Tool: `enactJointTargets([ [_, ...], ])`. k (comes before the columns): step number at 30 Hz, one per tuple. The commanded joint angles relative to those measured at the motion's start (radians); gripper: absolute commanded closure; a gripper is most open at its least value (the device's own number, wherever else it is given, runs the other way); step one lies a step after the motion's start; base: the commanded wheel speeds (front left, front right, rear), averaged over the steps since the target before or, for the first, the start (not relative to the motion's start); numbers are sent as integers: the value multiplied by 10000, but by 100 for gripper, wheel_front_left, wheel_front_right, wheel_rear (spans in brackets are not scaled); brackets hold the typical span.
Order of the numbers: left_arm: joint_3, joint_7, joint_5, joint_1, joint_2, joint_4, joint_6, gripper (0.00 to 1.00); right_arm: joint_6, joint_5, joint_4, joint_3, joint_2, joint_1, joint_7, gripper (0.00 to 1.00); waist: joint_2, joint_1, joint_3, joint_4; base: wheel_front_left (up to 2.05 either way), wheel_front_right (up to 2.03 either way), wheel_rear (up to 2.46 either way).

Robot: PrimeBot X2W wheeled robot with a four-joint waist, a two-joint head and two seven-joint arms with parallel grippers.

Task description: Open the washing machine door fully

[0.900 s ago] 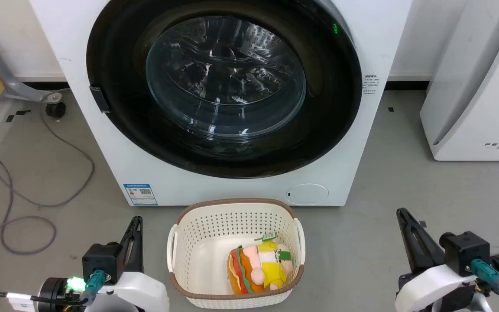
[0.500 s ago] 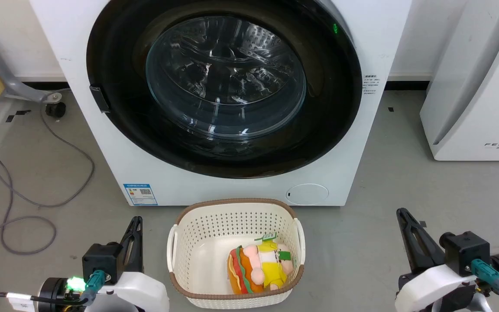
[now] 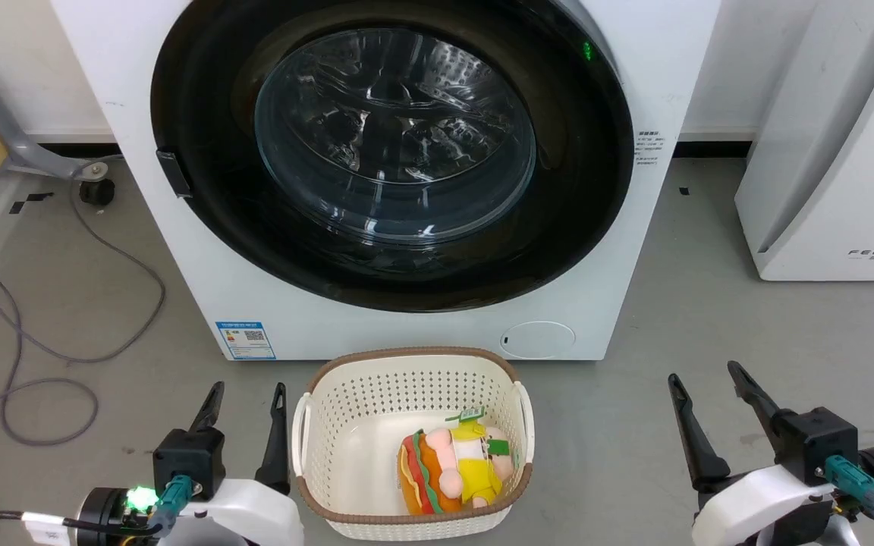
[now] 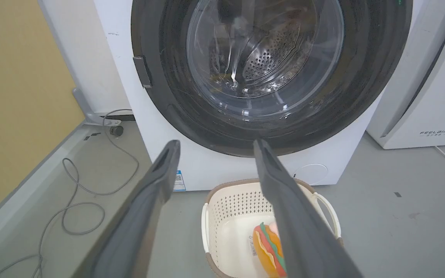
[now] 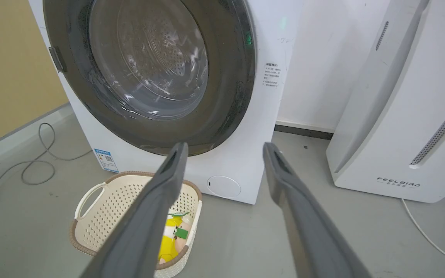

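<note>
Head view is showing the door (image 3: 395, 152) sitting shut, flush in the front of the machine (image 3: 407, 337), with nothing touching it. Well apart from it, at the bottom corners, the left gripper (image 3: 248, 388) is standing with fingers spread just beside the basket (image 3: 414, 355), and the right gripper (image 3: 702, 373) is spread likewise over the floor (image 3: 710, 288), neither holding anything. Wide jaws are suiting a reach for the door rather than a carry. A small dark tab (image 3: 174, 173) is jutting from the door's left edge, so the hinge is probably lying on the right, making the left arm the likelier puller. The basket, holding a plush toy (image 3: 456, 470), is sitting right before the machine, where the swinging door may be passing above it.
</note>
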Motion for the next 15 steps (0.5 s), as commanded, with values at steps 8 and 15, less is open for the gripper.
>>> enactJointTargets([
  [8,-180,-235,-206,-177,2,203,36,0,-3,317,134,-112,0,6,-237,100,0,-1,0,-38,0,0,0],
  [15,-311,-382,-318,-237,3,316,75,0,-3,1343,311,-272,0,-117,-384,100,0,-1,0,-67,0,0,0],
])
